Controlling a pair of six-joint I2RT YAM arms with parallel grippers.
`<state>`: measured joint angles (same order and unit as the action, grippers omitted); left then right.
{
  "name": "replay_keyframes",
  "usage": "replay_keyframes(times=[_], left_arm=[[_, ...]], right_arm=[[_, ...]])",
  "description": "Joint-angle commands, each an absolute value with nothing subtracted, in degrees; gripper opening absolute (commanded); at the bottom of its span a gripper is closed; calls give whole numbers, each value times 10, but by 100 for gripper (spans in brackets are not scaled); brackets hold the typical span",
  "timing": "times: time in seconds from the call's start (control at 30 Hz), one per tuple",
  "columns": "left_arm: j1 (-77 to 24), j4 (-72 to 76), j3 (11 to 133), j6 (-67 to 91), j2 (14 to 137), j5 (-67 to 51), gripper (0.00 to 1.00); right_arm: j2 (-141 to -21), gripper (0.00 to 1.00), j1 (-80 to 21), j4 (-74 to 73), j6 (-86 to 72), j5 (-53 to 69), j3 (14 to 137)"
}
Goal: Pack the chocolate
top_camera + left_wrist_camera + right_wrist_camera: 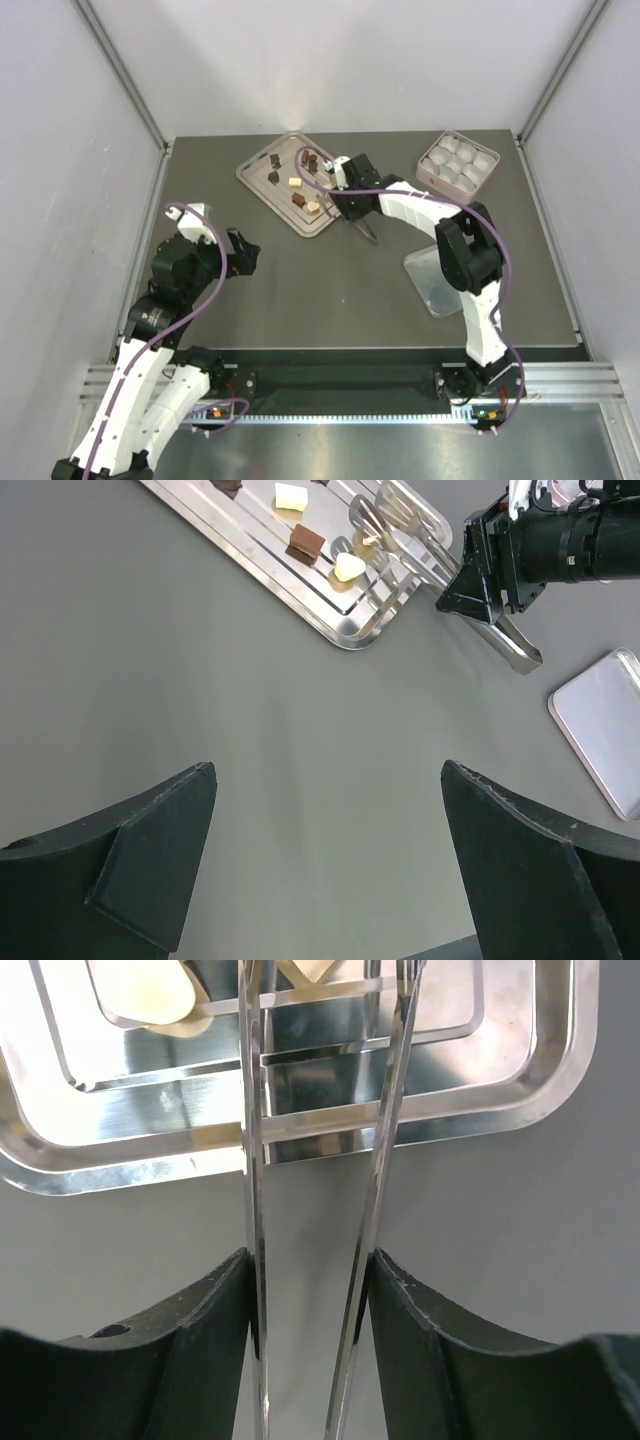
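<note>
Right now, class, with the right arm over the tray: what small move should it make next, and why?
Probably squeeze the tongs closed. The right gripper grips them over the steel tray, blades apart, and a pale chocolate piece shows between them at the wrist view's top edge. Whether the tips sit low enough cannot be told.

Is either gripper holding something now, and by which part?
The right gripper squeezes shiny metal tongs around the middle of their two arms. The left gripper is open and holds nothing.
</note>
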<state>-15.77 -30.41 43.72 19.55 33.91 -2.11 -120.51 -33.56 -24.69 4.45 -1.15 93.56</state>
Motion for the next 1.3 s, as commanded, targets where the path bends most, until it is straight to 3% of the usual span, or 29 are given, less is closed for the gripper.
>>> replay_keyframes(times=[0.0, 0.43, 1.0, 1.27], left_arm=[[-158, -274, 443, 189, 339, -23, 99], [-158, -274, 443, 189, 337, -19, 99], [-158, -276, 443, 191, 333, -16, 99], [-158, -277, 443, 191, 331, -13, 99]], right_arm=[[-1180, 49, -323, -236, 39, -7, 954], [-1176, 53, -320, -279, 23, 17, 992], [-1212, 48, -316, -357, 4, 24, 1059], [-1221, 41, -312, -373, 4, 29, 1071]])
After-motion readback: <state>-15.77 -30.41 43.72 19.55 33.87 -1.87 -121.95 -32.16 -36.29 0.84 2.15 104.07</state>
